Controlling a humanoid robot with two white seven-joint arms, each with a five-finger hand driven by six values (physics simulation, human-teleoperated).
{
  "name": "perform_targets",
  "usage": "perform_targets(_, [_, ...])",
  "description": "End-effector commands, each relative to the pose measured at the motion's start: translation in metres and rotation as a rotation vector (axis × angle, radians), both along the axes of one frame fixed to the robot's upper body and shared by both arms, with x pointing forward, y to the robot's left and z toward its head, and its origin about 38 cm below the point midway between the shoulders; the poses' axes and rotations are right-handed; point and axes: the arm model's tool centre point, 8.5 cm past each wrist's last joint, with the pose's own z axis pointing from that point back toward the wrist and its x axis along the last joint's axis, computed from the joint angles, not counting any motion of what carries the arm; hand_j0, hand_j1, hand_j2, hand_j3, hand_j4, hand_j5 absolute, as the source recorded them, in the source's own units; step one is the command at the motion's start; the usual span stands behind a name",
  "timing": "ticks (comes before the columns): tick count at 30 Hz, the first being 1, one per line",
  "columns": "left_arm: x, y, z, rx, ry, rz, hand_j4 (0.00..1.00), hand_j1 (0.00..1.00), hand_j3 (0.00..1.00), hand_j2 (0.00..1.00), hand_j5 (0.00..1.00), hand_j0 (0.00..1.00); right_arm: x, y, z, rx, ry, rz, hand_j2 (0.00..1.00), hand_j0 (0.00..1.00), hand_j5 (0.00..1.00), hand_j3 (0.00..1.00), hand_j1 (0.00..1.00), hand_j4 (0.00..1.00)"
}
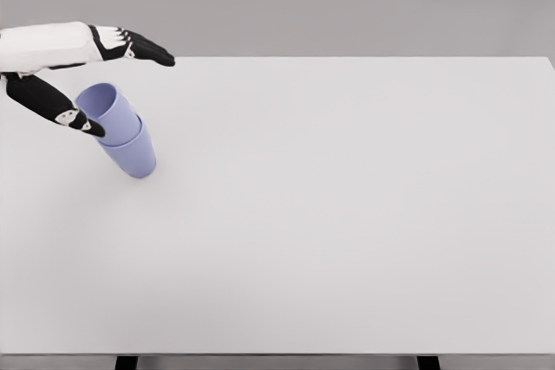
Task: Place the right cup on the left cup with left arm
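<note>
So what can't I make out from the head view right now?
- Left hand: contact with the upper cup unclear, thumb overlaps its rim.
- Lower cup: its mouth is hidden by the nested upper cup, so seating depth is unknown.
- Left arm: cut off by the left edge.
- Right arm: out of frame.

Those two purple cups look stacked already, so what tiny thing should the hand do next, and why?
Probably draw the left hand up and away to the left. The upper cup already sits nested in the lower cup on the table, and the fingers are spread and hold nothing, one tip near the rim.
</note>
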Motion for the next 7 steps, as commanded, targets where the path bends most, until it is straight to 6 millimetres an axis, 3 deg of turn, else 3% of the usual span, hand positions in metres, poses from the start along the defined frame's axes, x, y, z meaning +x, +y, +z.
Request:
perform_targets(1, [-0.017, -0.019, 0.008, -0.055, 0.018, -0.075, 1.0, 1.0, 1.0, 1.0, 1.0, 1.0, 0.0, 0.0, 0.0, 0.001, 0.0, 0.001, 1.0, 1.0, 1.0, 1.0, 1.0, 1.0])
perform_targets(7, [-0.01, -0.077, -0.001, -0.118, 0.048, -0.226, 1.0, 1.0, 1.0, 1.0, 1.0, 1.0, 0.0, 0.0, 0.0, 0.001, 0.0, 0.001, 1.0, 1.0, 1.0, 1.0, 1.0, 1.0])
